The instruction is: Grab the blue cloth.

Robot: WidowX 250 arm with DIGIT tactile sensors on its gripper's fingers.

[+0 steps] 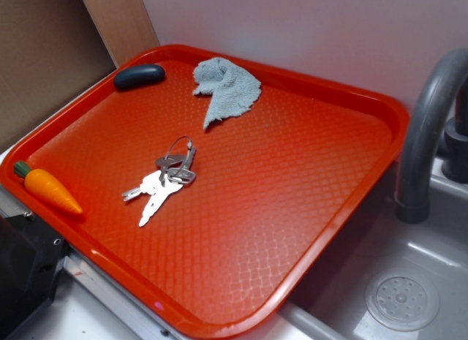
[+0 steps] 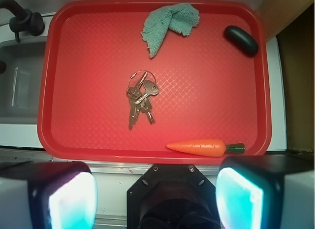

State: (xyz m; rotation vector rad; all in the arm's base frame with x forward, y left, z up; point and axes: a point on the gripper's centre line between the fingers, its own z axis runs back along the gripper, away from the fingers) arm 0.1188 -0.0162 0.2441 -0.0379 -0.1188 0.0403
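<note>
Exterior view, left to right: toy carrot [image 1: 48, 190] at the tray's left rim, green stub pointing to the corner. Dark navy oval object [image 1: 139, 76] in the far left corner of the red tray [image 1: 322, 186]. Key bunch [image 1: 164, 178] on a ring near the tray's middle, blades fanned toward the near left. Blue cloth [image 1: 227, 87] crumpled at the far rim, just right of the oval object, apart from it, pointed corner aimed at the keys. Grey faucet [image 1: 428, 135] and sink [image 1: 402, 300] right of the tray.

Wrist view: tool [image 2: 155, 194] above the tray's near edge, fingers [image 2: 64, 197] spread wide, holding nothing, well apart from the cloth [image 2: 170, 23] at the far rim.
</note>
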